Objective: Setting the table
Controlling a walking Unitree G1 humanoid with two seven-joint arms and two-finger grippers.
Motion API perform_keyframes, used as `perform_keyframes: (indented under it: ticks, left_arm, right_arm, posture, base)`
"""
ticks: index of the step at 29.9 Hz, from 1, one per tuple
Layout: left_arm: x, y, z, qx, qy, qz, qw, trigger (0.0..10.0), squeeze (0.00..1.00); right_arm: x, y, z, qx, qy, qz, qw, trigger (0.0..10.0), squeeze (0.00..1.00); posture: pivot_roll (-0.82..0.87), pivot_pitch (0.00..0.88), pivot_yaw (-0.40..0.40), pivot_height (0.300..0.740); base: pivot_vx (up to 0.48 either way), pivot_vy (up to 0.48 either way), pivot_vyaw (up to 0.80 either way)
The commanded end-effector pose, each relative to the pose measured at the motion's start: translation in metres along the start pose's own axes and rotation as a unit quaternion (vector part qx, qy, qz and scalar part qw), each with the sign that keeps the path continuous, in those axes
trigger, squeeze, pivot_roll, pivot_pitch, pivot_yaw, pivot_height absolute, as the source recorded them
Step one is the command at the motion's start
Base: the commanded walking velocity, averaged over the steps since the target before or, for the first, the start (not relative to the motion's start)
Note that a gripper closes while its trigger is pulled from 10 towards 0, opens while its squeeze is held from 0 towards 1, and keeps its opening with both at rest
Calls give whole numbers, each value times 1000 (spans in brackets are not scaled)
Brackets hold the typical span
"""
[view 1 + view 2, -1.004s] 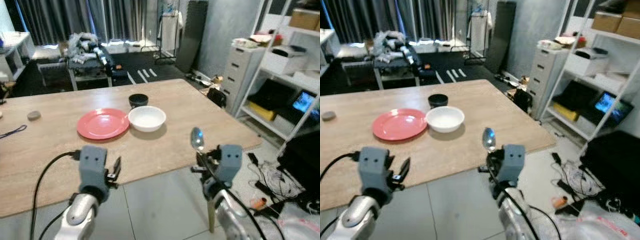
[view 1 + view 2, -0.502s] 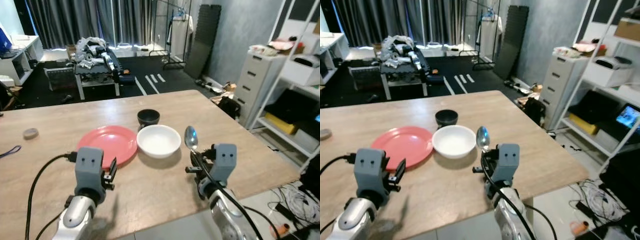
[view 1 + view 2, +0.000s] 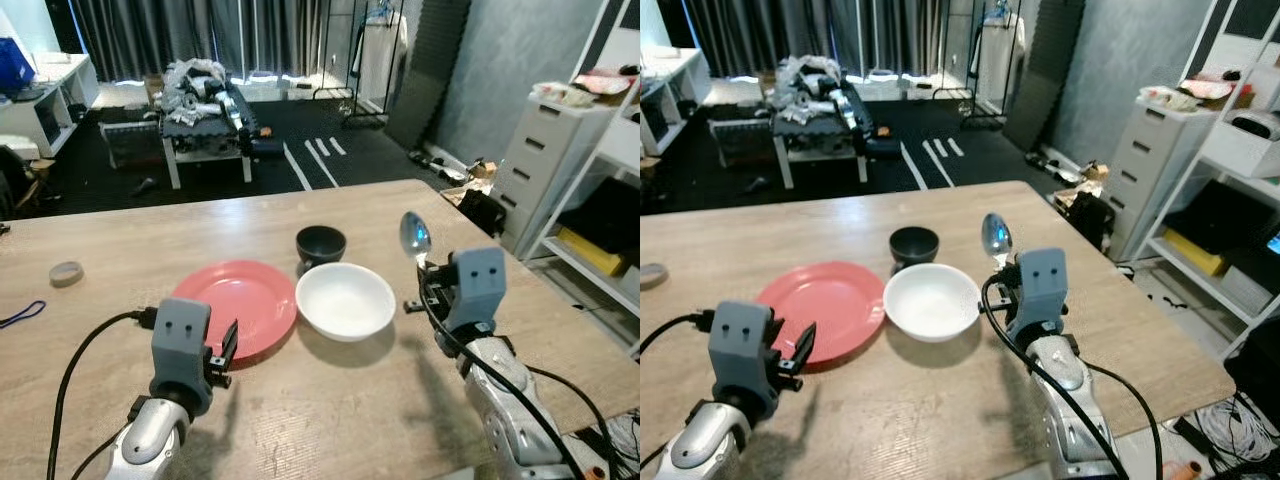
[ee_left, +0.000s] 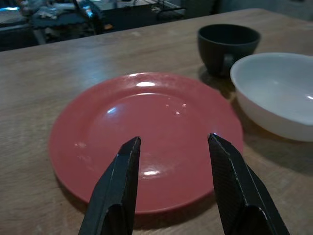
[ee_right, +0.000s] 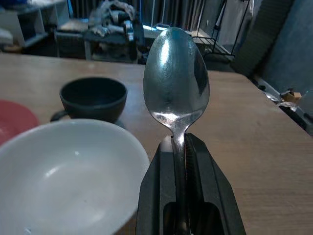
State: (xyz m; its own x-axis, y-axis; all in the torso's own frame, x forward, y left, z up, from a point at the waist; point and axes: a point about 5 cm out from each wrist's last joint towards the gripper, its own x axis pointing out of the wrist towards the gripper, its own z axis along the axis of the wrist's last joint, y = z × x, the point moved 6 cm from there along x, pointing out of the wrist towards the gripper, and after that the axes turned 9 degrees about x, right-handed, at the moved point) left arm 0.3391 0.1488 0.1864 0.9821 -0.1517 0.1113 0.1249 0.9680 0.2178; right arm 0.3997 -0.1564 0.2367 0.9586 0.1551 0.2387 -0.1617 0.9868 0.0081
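Right end effector (image 5: 178, 147) is clamped tight on a metal spoon (image 5: 176, 81) — handle pinched between the two black fingers, bowl of the spoon sticking straight up. In the head views it sits over the right part of the wooden tabletop (image 3: 120, 225), just beside the white bowl (image 3: 345, 300) on its right, spoon held clear of the surface.

Left end effector (image 4: 171, 147) has its fingers spread apart with nothing between them. It hovers low at the near edge of the red plate (image 3: 237, 305); the wrist view looks between the fingers straight across the plate.

Layout on the tabletop:
- red plate roughly centre, white bowl just beside its right rim — touching or a hair apart, cannot tell
- small black cup (image 3: 321, 243) just behind the bowl, handle visible in the right wrist view
- small round grey object (image 3: 66, 272) well off to the left, a dark cord (image 3: 20, 316) near the left edge

Behind the tabletop: dark floor, a low bench piled with clutter (image 3: 200, 90), curtains. White drawer unit (image 3: 540, 150) and shelving on the right.
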Motion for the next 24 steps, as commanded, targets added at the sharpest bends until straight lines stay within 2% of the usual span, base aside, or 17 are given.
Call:
perform_keyframes:
  ticks: [1,5,9,12,15,18,20,22,23,24]
  left_arm:
    - [-5,-2,-5,-4,10,-14,1000,10000,0]
    - [-16,-6,-8,-2,19,-50,999,10000,0]
    - [-23,-6,-11,-1,29,-62,998,10000,0]
    - [-29,0,-16,1,40,-60,997,10000,0]
    - [-32,7,-20,4,49,-50,997,10000,0]
    - [-33,8,-21,4,51,-49,997,10000,0]
    - [-33,7,-22,5,54,-52,997,10000,0]
    - [-32,6,-21,6,55,-52,997,10000,0]
    - [-32,6,-21,6,55,-52,997,10000,0]
    - [-32,7,-21,6,55,-50,997,10000,0]
  right_arm:
    - [2,1,0,-6,5,5,1000,10000,0]
    - [8,7,8,27,8,27,999,10000,0]
    - [3,17,9,49,25,57,997,10000,0]
    - [-12,33,-1,84,68,98,989,10000,0]
    - [-39,56,-11,131,108,153,974,10000,0]
    - [-43,60,-12,136,113,160,971,10000,0]
    - [-52,78,-19,141,135,183,964,10000,0]
    - [-69,101,-40,124,176,218,952,10000,0]
    - [-69,101,-40,124,176,218,952,10000,0]
    - [-76,109,-48,118,190,227,948,10000,0]
  posture:
    - [90,94,35,740]
    - [97,101,27,740]
    - [106,113,17,740]
    - [110,123,8,740]
    - [103,129,11,740]
    - [103,129,11,740]
    - [100,134,9,740]
    - [111,137,13,740]
    - [111,137,13,740]
    - [111,137,13,740]
  base:
    - [0,0,0]
    - [0,0,0]
    - [0,0,0]
    - [0,0,0]
    - [0,0,0]
    - [0,0,0]
    - [0,0,0]
    - [0,0,0]
    - [0,0,0]
    - [0,0,0]
